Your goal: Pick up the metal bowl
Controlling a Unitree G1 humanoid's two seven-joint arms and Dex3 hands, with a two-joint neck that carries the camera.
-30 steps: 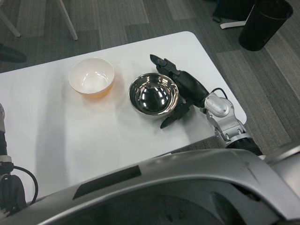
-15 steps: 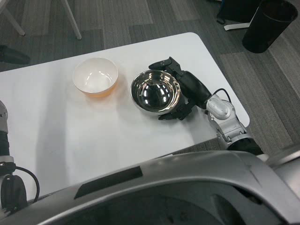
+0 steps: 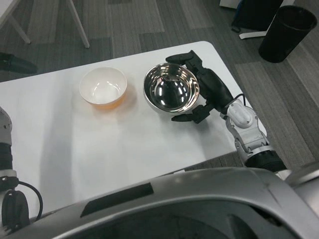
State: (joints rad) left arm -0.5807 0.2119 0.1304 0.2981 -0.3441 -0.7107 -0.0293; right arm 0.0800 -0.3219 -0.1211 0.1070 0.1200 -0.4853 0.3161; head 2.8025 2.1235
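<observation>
Head view gives us the metal bowl (image 3: 171, 87) near the far right corner of the worktop (image 3: 99, 144), with our right robot hand (image 3: 207, 92) wrapped around its right side. We judge the step in hand to be securing the grasp and starting the lift; whether the bowl's base has already left the worktop we cannot tell from this angle.

To do it well, we should keep the rim level and raise the bowl straight up. A polished steel wall is slippery, so we want firm, even pressure from both sides of the rim before adding height, and no twisting at the wrist. We should also keep the bowl from swinging left, where the white and orange bowl (image 3: 103, 87) sits just beside it, apart from it, toward the far edge.

The right robot hand is closed on the metal bowl. Some fingers (image 3: 183, 58) curl over the far part of the rim, others (image 3: 187, 118) reach under the near side, and the palm lies against the right wall. The fingers are only as wide apart as the bowl forces them.

Our left robot hand is not visible; only part of that arm (image 3: 5, 149) shows at the left edge of the picture.
</observation>
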